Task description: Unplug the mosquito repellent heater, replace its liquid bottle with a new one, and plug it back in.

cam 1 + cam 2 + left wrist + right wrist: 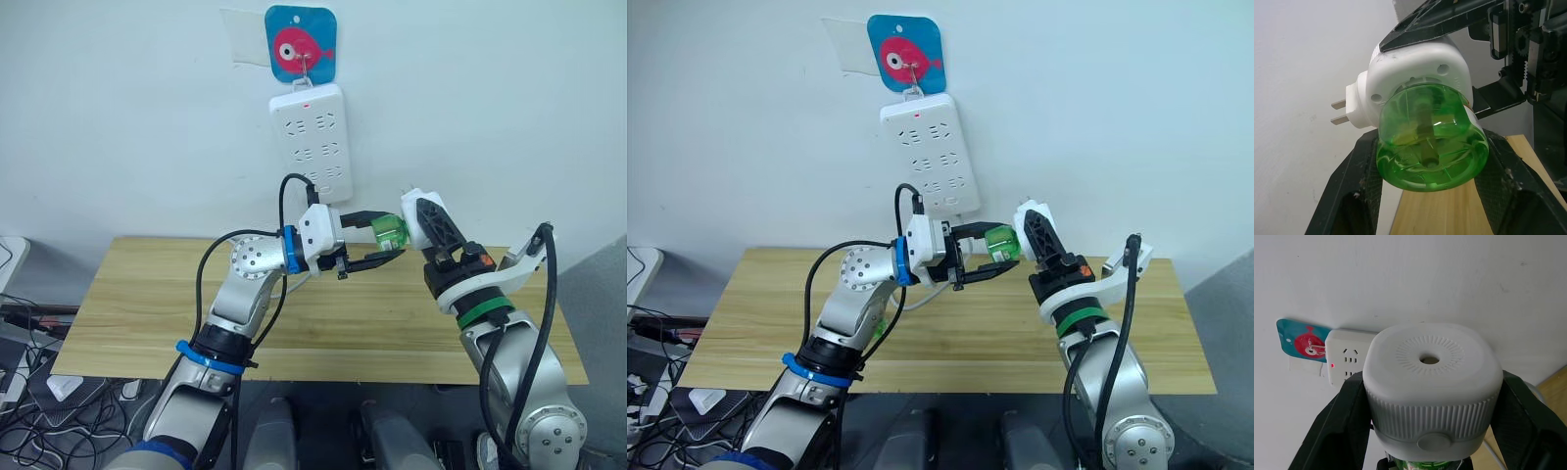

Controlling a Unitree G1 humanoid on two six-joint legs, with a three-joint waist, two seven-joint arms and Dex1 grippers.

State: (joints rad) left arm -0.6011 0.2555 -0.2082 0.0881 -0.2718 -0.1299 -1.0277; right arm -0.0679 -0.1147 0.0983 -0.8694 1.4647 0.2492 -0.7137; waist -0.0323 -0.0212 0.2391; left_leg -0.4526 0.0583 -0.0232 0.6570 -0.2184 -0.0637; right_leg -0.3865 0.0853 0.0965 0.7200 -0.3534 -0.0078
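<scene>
Heater and bottle are being held together in the air in front of the long white plastic power strip (312, 142), which is hanging on the wall from a hook over a blue card with a pink fish (301, 43). The small rounded white plastic mosquito repellent heater (415, 220) is sitting below and to the right of that strip, unplugged, its two metal prongs showing bare in the left wrist view. The right tool (1430, 431) is letting go of the heater's ribbed sides, one black finger on each flank. The left tool (380, 245) is closing narrow on the tiny translucent green plastic liquid bottle (390, 233), its two fingers (1352, 196) pressing the bottle's round wall from either side while the neck is sitting in the heater's socket; this grip looks suited to twisting or pulling the bottle free. Both are hovering above the pale wooden tabletop (147, 294), which is lying below the strip. By count: one heater, two green bottles, one power strip, one fish card, two prongs, two tools. Whether this bottle is the spent or the fresh one, I am unable to tell.
</scene>
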